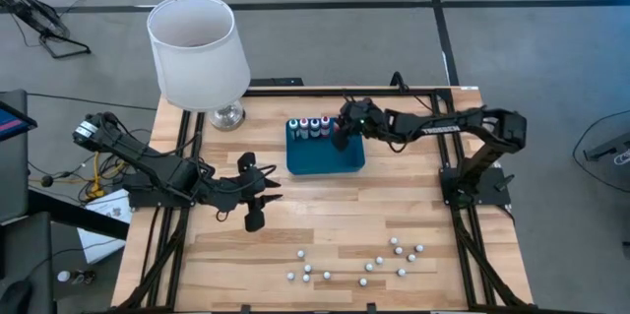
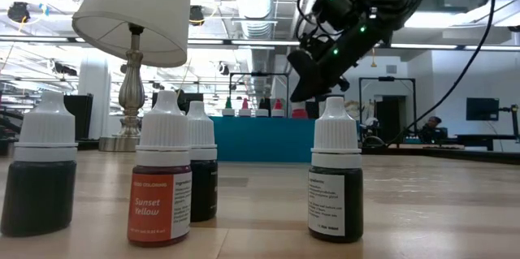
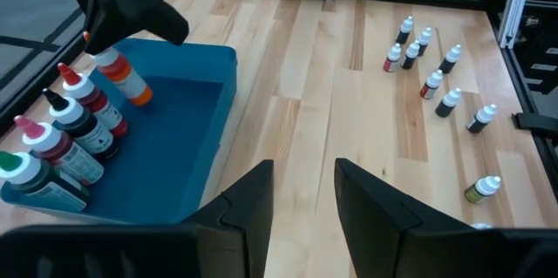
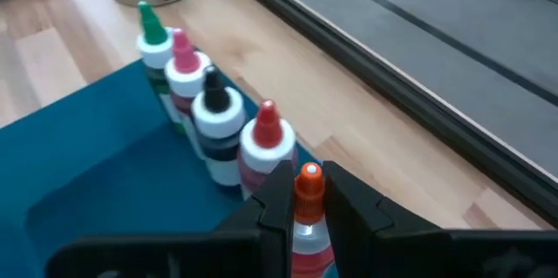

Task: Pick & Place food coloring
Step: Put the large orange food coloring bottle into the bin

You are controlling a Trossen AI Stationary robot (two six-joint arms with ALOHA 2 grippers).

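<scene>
A dark teal tray (image 1: 340,161) lies at the table's far middle. Several food coloring bottles (image 1: 310,127) with green, pink, black and red tips stand in a row along its far wall, also in the right wrist view (image 4: 214,108). My right gripper (image 1: 342,137) is over the tray's far right corner, shut on an orange bottle (image 3: 122,73). Several more small bottles (image 1: 379,260) stand on the wood near the table's near edge. My left gripper (image 1: 258,204) is open and empty, left of the tray. My right gripper pinches the orange bottle by its upper end, at the orange tip (image 4: 307,226), between its two fingers. The fingers come slanting down from the table's right. The bottle is upright below them, in line with the others; whether its lower end touches the tray floor, I cannot tell.
A lamp with a white shade (image 1: 197,48) and a silver base (image 1: 227,115) stands at the far left, close to the tray. Black frame rails (image 1: 463,245) run along the table's sides. Bare wood (image 1: 325,211) lies between the tray and the loose bottles.
</scene>
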